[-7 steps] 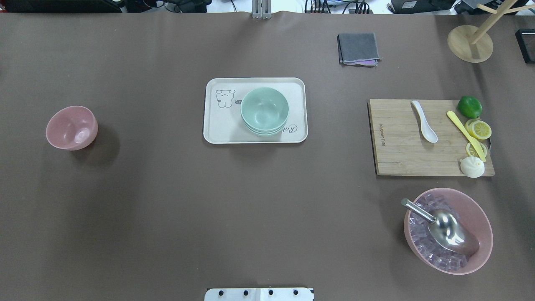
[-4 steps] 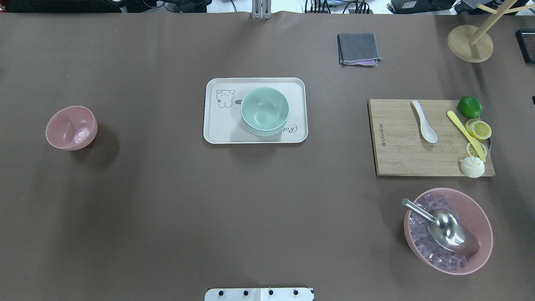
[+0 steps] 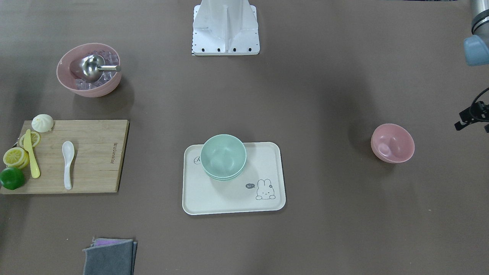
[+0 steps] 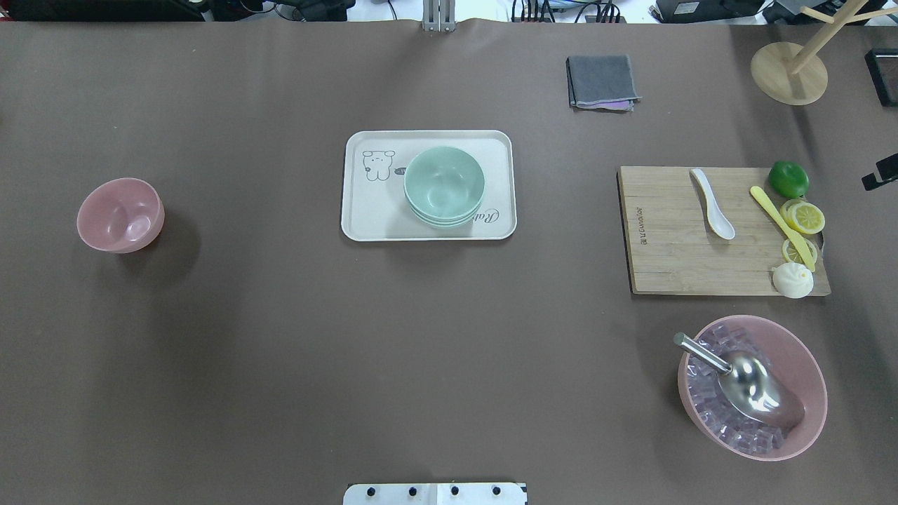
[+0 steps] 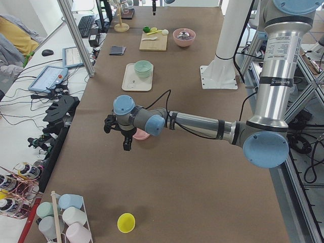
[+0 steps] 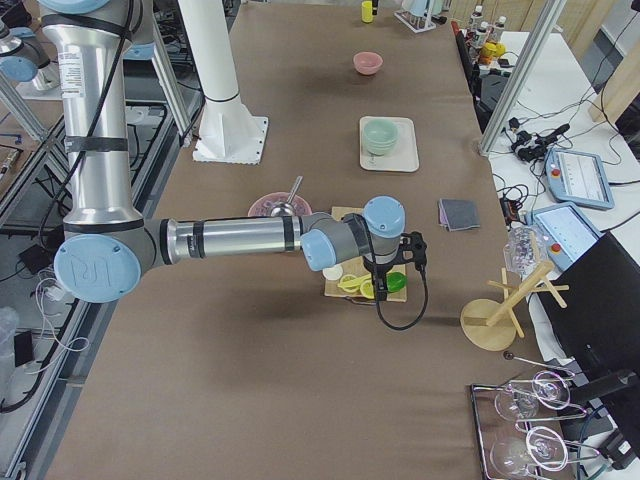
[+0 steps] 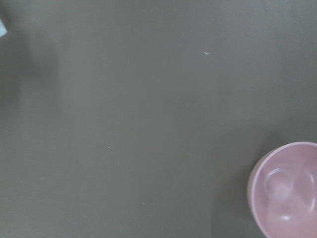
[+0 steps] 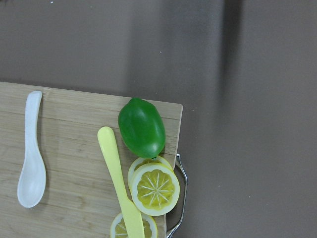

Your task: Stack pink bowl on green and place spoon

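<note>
Table seen from robot's side. Nearest, approx 4 o'clock: big bowl of ice (image 4: 807,365) w/ metal scoop (image 4: 758,386). Mid-table: pink bowl (image 4: 121,214) at 9 o'clock, alone on bare table; green bowl (image 4: 444,184), prob. a stack, on tray (image 4: 365,210) at centre; white spoon (image 4: 712,205) on cutting board (image 4: 666,238) at 3 o'clock. Far, 1 o'clock: grey cloth (image 4: 602,81). Pink bowl not stacked yet, so likely approach step. Left gripper (image 5: 126,146) hangs near pink bowl, off to one side; next it needs to centre over the rim and descend. Right gripper (image 6: 384,283) is above board's lime end. Both are wide open.
</note>
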Robot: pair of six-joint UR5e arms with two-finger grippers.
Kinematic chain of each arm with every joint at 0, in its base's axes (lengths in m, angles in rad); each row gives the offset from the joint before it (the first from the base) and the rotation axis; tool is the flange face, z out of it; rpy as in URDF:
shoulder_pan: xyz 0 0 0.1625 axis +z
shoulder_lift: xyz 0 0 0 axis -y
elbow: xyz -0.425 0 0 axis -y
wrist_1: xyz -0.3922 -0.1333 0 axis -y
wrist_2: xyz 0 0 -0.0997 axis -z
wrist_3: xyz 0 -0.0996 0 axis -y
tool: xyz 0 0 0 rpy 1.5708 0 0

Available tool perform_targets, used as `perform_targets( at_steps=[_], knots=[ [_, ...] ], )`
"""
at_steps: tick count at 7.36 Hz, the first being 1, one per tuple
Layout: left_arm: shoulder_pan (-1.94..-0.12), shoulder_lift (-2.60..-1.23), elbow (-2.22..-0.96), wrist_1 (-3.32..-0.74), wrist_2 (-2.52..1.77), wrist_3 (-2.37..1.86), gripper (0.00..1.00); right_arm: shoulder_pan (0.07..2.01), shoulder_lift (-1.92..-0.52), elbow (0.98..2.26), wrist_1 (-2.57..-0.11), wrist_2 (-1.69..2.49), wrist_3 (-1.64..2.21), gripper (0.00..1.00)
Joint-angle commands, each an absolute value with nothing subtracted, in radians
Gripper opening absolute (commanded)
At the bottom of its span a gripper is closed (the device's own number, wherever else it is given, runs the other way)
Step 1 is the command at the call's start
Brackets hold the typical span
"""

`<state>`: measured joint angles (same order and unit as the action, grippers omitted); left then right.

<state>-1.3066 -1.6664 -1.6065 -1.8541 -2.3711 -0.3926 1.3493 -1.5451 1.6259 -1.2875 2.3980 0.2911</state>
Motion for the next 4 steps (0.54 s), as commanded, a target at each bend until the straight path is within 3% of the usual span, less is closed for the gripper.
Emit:
perform_targets(
  at_steps=[1,4],
  knots=[
    [-1.211,-1.672,-1.585,-1.908,-2.318,-0.454,0.97,1.330,-1.539,1.624,-1.287,2.396,0.291,1.00],
    [-1.129,-1.689,-1.491,-1.980,-2.261,-0.459,0.95,1.305,-1.528,1.621,-1.287,2.391,0.291,1.00]
  ],
)
